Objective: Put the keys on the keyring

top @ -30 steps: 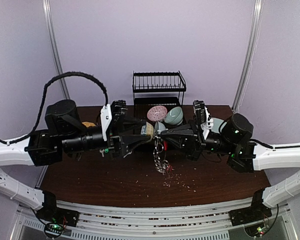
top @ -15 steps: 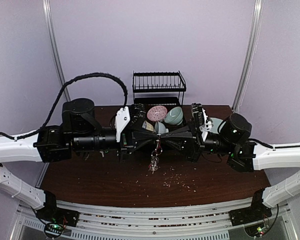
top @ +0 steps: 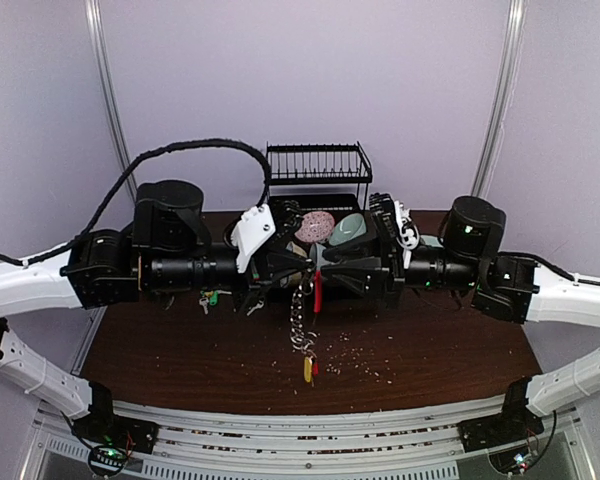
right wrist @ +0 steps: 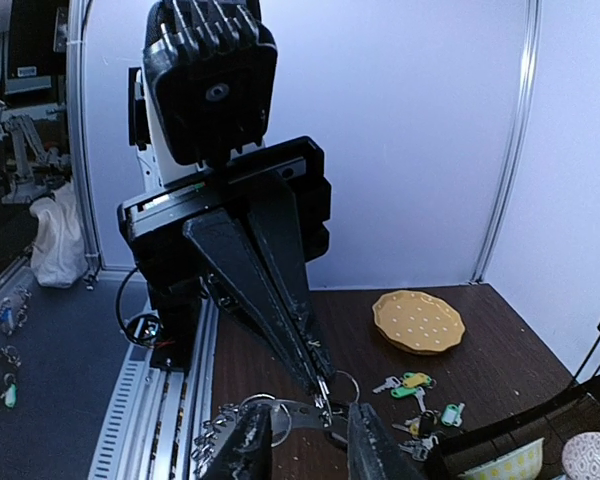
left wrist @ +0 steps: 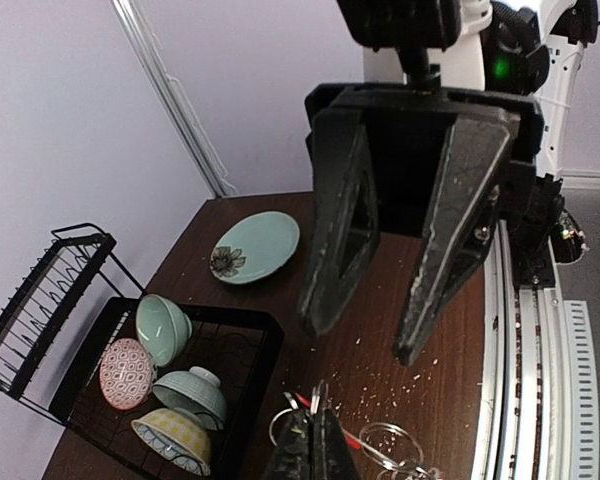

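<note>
Hanging above the bench (top: 180, 350), the keyring (top: 301, 314), pinched by closed left jaws; right jaws parted. In the black wire basket (left wrist: 220, 312), four bowls (left wrist: 163, 328). On the bench, two plates (left wrist: 255, 246), a few loose keys (right wrist: 415, 381).

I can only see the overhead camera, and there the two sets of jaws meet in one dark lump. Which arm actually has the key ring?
Observer: The left one. Both wrist cameras show the left jaws shut tight on the key ring.
Operator: And the other one?
Observer: The right jaws stand apart. From the left wrist camera there is a clear gap between them, with nothing pinched.
Operator: Is anything hidden from me on the table?
Observer: Yes. The right wrist camera shows a yellow plate with pale dots lying on the table.
</note>
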`<action>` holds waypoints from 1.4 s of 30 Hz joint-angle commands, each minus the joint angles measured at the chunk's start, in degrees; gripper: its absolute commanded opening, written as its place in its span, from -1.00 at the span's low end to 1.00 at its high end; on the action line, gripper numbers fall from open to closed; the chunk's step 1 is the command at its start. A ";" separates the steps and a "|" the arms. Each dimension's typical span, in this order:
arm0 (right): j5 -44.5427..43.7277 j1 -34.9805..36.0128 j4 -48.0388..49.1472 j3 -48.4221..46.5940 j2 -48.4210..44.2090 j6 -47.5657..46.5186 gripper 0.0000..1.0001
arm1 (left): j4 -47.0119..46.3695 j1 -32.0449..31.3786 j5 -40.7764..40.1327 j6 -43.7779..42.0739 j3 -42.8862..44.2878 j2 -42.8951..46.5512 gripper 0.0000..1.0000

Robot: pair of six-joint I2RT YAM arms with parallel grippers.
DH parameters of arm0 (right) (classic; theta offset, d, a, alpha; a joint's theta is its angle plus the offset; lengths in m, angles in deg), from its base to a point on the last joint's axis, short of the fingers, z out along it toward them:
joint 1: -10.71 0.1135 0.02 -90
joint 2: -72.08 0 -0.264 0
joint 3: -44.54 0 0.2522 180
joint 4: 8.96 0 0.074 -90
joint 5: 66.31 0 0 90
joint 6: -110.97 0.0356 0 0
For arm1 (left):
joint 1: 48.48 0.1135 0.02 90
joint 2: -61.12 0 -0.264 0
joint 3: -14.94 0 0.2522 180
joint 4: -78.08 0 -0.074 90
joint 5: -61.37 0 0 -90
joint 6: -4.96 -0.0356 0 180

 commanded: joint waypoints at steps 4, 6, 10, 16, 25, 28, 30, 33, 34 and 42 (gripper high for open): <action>-2.76 -0.45 -14.37 -7.45 3.13 -7.96 -0.39 | 7.26 -1.04 -5.98 -3.34 4.82 -3.04 -1.00; -2.59 -0.55 -14.98 -8.38 3.95 -8.62 -0.39 | 7.23 -1.14 -5.38 -3.45 5.06 -3.28 -1.00; -1.46 -0.68 -16.84 -10.12 5.39 -9.67 -0.54 | 6.69 -1.24 -4.81 -3.50 4.83 -3.18 -1.00; 1.14 -0.94 -17.03 -10.26 6.42 -9.22 -0.62 | 4.74 -1.24 -3.92 -3.18 3.59 -2.46 -1.00; 1.66 -0.89 -16.15 -10.46 7.15 -8.68 -0.75 | 4.24 -1.24 -2.60 -3.26 3.28 -1.96 -1.00; 1.17 -0.88 -16.78 -10.45 7.28 -9.12 -0.77 | 3.71 -1.24 -2.46 -3.30 2.83 -1.52 -1.00; 1.19 -0.96 -17.53 -10.81 7.46 -9.42 -0.82 | 3.24 -1.24 -2.21 -3.28 2.46 -1.26 -1.00; 1.51 -1.03 -17.98 -11.02 7.50 -9.77 -1.00 | 3.27 -1.24 -2.11 -3.26 2.40 -1.23 -1.00; 1.82 -1.03 -18.11 -11.05 7.42 -9.83 -1.00 | 3.27 -1.24 -2.00 -3.22 2.34 -1.24 -1.00; 4.27 -0.98 -19.52 -11.35 7.33 -10.78 -1.00 | 1.40 -1.24 -0.93 -3.16 1.05 -0.05 -1.00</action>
